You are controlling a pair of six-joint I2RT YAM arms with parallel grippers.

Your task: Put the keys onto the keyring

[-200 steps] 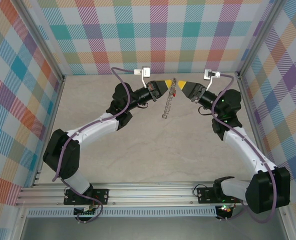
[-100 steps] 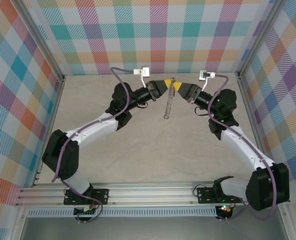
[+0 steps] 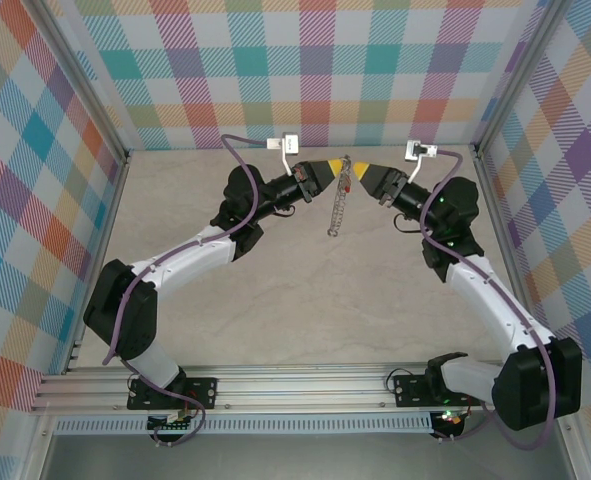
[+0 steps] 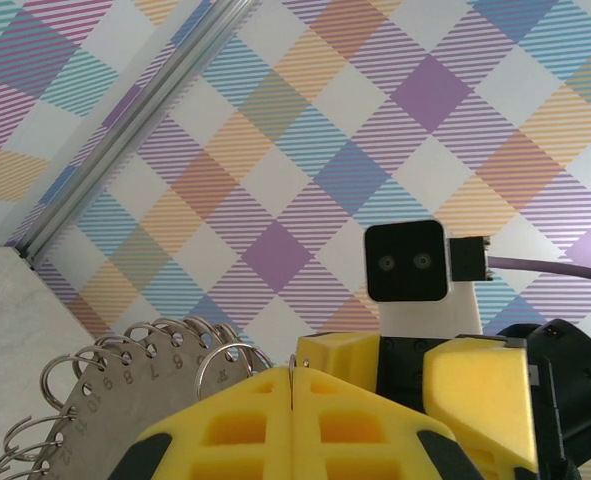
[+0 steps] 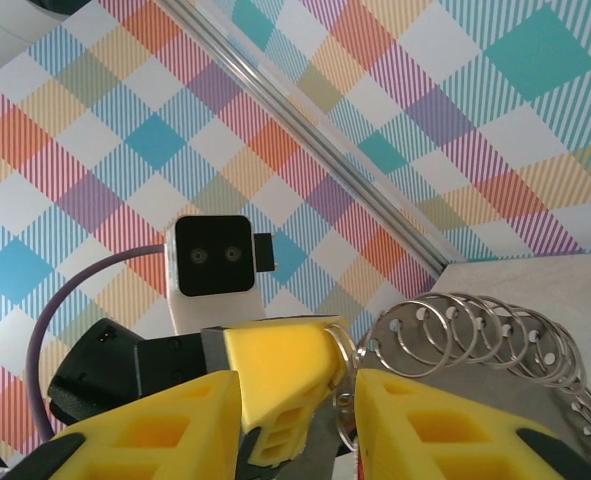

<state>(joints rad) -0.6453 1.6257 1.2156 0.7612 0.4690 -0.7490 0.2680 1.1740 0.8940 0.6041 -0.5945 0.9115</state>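
Left gripper jaws are clamped flat on one thin wire ring of the keyring, which hangs between both grippers at the upper centre of the top frame. Right gripper jaws are part open and do not grip the key, just a red sliver at the bottom edge of its wrist view. Risk: the fingertips crowd each other, so a small push could pop the ring out of that edge grip or twist the key loose onto the surface.
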